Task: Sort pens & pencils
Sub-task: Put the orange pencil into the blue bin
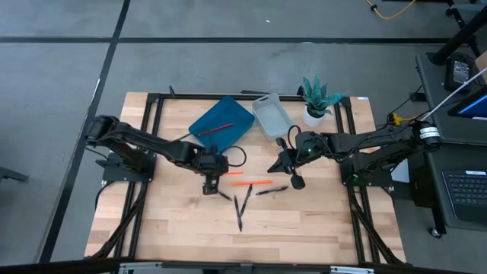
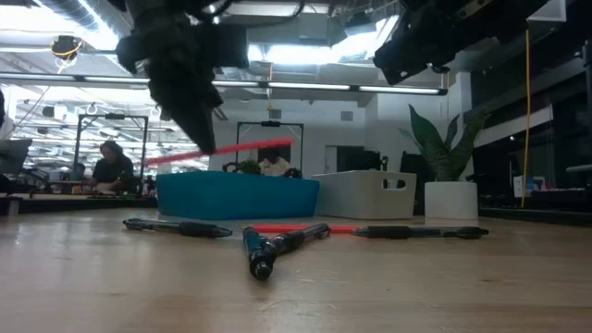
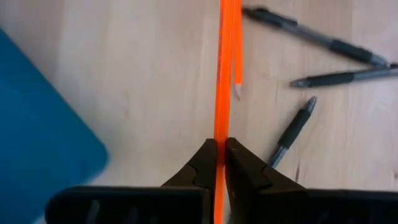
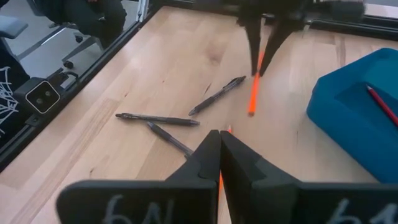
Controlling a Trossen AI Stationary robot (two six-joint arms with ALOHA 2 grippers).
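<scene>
so the orange pencil (image 3: 221,74) is the thing in hand: your left gripper (image 3: 220,163) has its fingers pinched onto it, and it hangs clear of the wooden table (image 1: 175,221), just beside the blue tray (image 1: 221,122). a red pencil (image 1: 216,128) already lies in that tray, so i'd judge this one belongs there too. to do the carry well, keep it level and lifted high enough to clear the tray's near wall; the low view shows it sticking out sideways from the fingers, so watch the free ends as you swing. let go only once most of its length is over the tray floor, or it may tip back over the rim.

it's a thin, bright stick, held near its middle, but expect it to pivot a little in the grip. a second orange pencil (image 1: 252,183) lies flat on the table, with black pens (image 1: 242,209) scattered close around it, some crossing each other.

your right gripper (image 4: 219,146) hovers above that loose pencil, fingers pressed together with nothing between them. the grey bin (image 1: 271,116) next to the tray looks the likely home for the pens, and a potted plant (image 1: 316,97) stands beside it.
</scene>
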